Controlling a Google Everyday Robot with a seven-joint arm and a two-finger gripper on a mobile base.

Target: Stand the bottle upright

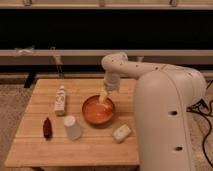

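The cream-white bottle (60, 100) with a white cap and pale label lies on the wooden table (35, 145), left of the orange bowl (97, 111). It looks tipped on its side, cap toward the back. My gripper (103, 94) hangs over the far rim of the bowl, well to the right of the bottle and not touching it. The white arm (150, 85) reaches in from the right.
A plain white cup (72, 127) stands in front of the bottle. A small dark red-brown object (47, 127) lies left of the cup. A pale sponge-like block (121, 133) sits near the front right. Dark shelving runs behind the table.
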